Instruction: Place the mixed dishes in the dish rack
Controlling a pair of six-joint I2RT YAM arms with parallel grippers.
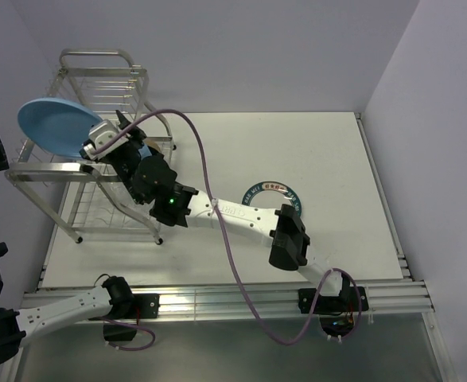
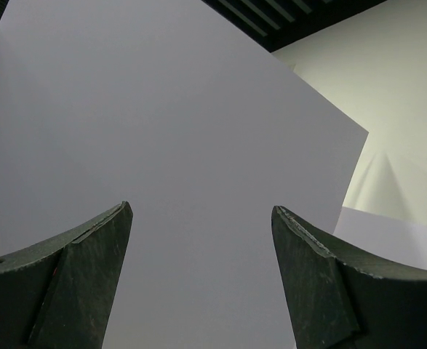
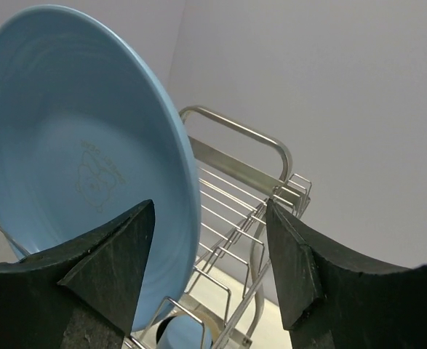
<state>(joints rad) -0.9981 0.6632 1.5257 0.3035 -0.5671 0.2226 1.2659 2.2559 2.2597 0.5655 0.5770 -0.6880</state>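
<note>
From where I stand, the right arm is stretched across the table to the dish rack [image 1: 98, 57], and the light-blue plate [image 1: 48, 123] stands on edge at the rack's upper tier, leaning a little. The right gripper [image 3: 210, 205] has its 2 fingers parted with the plate's rim between them. The rim sits close beside one finger and clear of the other, so I'd say nothing is clamped now. The left gripper [image 2: 202, 211] is spread wide on nothing, pointed at bare wall.

My worry is the plate. I can't tell from either view whether its lower edge is properly seated between the wires, because the gripper and the plate itself hide that spot. If it isn't seated, the plate could roll or tip off the tier with the fingers apart. Another risk is the pull-back: the rim lies so near one finger that a sideways retreat could drag the plate over. Backing straight away from the rim looks safer.

Low in the wrist view there's a light-blue round shape, probably the light-blue cup [image 3: 186, 336], sitting below the plate. A falling plate would land on it.

The white plate [image 1: 274, 188] with the lettered rim lies on the table, partly under the right forearm, so a low swing back could clip it.
</note>
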